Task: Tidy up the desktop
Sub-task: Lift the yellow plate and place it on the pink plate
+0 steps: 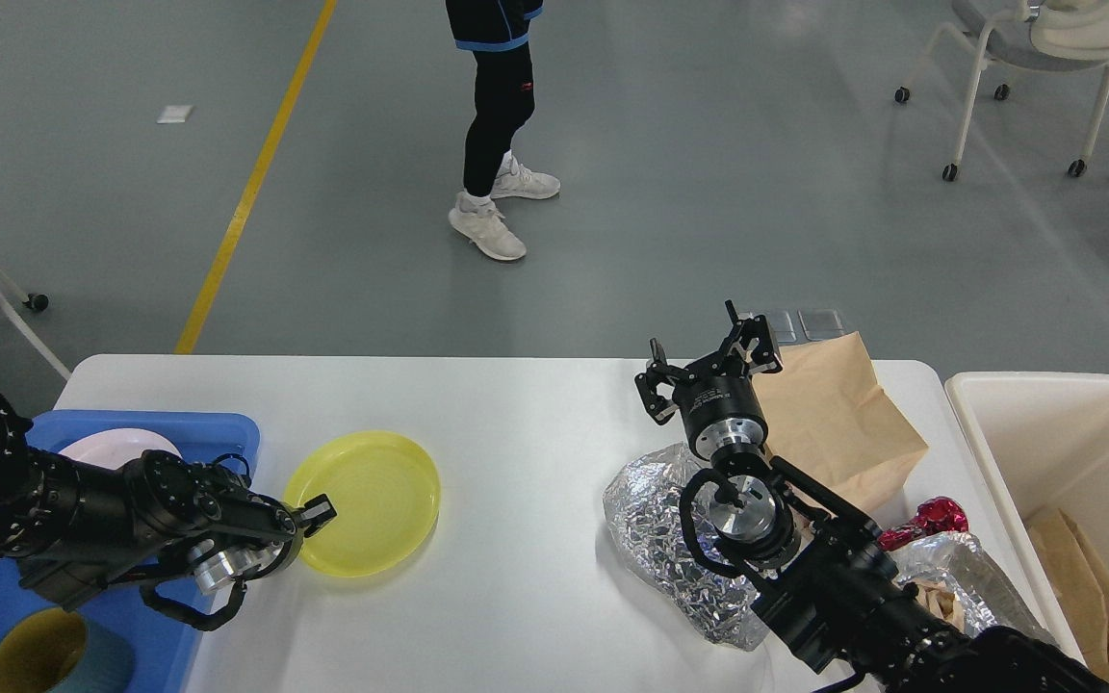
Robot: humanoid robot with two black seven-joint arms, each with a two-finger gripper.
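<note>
Blue tray: rectangular blue plastic tray (227,428) is sitting at the near left corner, carrying a dark mug with yellow inside (39,654) and a pale pink plate (112,448).
Left gripper: left gripper (316,514) is pinching the left rim of the round yellow plastic plate (367,500).
Foil: crumpled silver foil (656,525) is lying under the right arm.
Right gripper: right gripper (709,371) is hovering spread wide and empty beside the brown paper bag (834,419).
Desktop: wide white rectangular desktop (516,404) is filling the lower frame.
Bin: cream plastic bin (1045,423) is standing at the right edge.
Background: person's legs in white sneakers (497,207) are standing on grey floor.
</note>
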